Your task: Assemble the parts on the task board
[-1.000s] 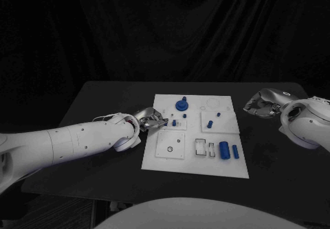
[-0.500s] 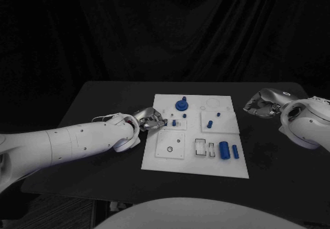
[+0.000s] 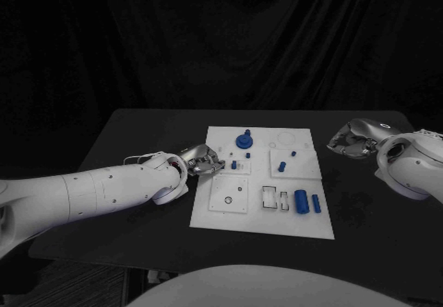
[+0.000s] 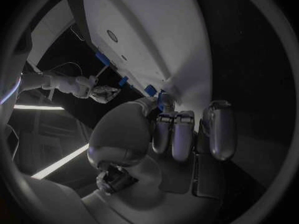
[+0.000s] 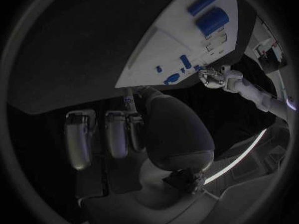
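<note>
Silver left hand [image 3: 202,160]: at the task board's left edge, fingers curled in toward a small blue peg [image 3: 233,164]; whether it pinches that peg I cannot tell from where I stand.
Right hand [image 3: 351,142]: over the black table [image 3: 129,147], just off the board's right edge, fingers curled in with nothing in them.
Task board [image 3: 261,225]: white plate in the middle of the table, between the two hands.
Parts: a blue knobbed piece [image 3: 244,139] near the far edge, short pegs [image 3: 281,166] mid-board, two blue cylinders [image 3: 307,201] lying side by side at the near right.
</note>
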Robot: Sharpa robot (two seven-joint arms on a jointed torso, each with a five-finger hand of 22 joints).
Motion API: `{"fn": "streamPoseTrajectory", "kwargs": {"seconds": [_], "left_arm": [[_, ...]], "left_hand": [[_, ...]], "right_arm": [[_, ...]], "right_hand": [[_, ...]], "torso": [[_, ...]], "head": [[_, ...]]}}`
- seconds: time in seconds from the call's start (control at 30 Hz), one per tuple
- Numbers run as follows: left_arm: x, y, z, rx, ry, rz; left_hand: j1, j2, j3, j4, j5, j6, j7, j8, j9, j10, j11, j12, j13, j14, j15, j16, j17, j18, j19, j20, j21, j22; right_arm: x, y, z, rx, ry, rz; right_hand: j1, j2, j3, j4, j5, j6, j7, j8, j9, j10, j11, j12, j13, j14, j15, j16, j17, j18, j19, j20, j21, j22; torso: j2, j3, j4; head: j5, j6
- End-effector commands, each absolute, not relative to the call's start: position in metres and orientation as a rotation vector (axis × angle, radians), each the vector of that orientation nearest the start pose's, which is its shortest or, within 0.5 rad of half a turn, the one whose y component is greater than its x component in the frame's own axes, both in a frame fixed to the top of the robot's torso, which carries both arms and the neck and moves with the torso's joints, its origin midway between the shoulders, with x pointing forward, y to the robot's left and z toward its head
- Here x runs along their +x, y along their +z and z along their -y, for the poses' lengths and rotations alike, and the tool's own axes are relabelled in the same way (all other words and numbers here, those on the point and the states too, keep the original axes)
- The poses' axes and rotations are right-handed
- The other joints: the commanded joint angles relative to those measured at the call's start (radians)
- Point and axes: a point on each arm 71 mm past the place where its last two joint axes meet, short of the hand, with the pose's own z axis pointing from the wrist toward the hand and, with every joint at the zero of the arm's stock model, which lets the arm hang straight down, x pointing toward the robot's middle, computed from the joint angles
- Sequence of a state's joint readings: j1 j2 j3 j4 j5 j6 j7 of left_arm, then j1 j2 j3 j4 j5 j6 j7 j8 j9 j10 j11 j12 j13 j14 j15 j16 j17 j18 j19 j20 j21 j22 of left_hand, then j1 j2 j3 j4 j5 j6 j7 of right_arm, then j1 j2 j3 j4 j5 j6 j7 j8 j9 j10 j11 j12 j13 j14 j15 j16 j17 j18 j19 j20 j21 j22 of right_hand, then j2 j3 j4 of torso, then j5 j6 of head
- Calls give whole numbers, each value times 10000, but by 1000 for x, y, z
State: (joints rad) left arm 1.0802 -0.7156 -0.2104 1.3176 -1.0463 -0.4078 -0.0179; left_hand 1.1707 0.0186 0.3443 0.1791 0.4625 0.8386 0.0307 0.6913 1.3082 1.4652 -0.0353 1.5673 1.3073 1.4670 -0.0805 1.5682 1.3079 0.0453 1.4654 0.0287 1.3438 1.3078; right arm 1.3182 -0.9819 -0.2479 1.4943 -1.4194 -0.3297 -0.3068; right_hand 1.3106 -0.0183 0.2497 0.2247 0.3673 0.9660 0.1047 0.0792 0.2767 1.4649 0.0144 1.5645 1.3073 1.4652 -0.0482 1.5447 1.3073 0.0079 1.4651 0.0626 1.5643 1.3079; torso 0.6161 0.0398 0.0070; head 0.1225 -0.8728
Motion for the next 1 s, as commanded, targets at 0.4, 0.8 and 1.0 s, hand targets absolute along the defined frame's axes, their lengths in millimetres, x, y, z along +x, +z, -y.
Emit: {"fn": "streamPoseTrajectory", "kwargs": {"seconds": [0.4, 0.8, 1.0], "left_arm": [[464, -313, -205, -2395, -7164, -19281], [465, -314, -205, -2420, -7089, -19408], [464, -314, -203, -2300, -7252, -19431]], "left_hand": [[-86, -121, 203, -57, 31, 72, -41, -58, 439, 1056, -69, 35, 2635, 1038, -97, 26, 2629, 73, 80, -62, 32, 1933], [-94, -135, 231, -57, 46, 54, -45, -81, 432, 1056, -72, 35, 2635, 1038, -98, 26, 2629, 72, 82, -63, 36, 1934], [-813, -192, -23, 564, -1288, 141, -25, -110, 415, 1056, -82, 35, 2635, 1038, -36, 26, 2629, 59, 66, -9, 5, 1924]], "right_arm": [[482, -207, 301, 283, 2290, -18100], [482, -207, 301, 289, 2276, -18117], [482, -207, 301, 294, 2273, -18115]], "right_hand": [[87, -29, 15, -76, 70, -66, -33, -60, -16, 1059, -83, 63, 2635, 973, -87, -33, 2290, -46, 985, -61, -45, 2585], [89, -24, 21, -81, 73, -70, -34, -62, -17, 1059, -85, 63, 2635, 973, -88, -36, 2287, -48, 990, -63, -37, 2588], [89, -24, 21, -81, 73, -70, -34, -62, -17, 1059, -85, 63, 2635, 973, -88, -36, 2287, -48, 990, -63, -37, 2588]], "torso": [[6, 1, 11], [11, -5, 0], [10, -1, 1]], "head": [[-12, 2], [0, 2], [-4, 2]]}}
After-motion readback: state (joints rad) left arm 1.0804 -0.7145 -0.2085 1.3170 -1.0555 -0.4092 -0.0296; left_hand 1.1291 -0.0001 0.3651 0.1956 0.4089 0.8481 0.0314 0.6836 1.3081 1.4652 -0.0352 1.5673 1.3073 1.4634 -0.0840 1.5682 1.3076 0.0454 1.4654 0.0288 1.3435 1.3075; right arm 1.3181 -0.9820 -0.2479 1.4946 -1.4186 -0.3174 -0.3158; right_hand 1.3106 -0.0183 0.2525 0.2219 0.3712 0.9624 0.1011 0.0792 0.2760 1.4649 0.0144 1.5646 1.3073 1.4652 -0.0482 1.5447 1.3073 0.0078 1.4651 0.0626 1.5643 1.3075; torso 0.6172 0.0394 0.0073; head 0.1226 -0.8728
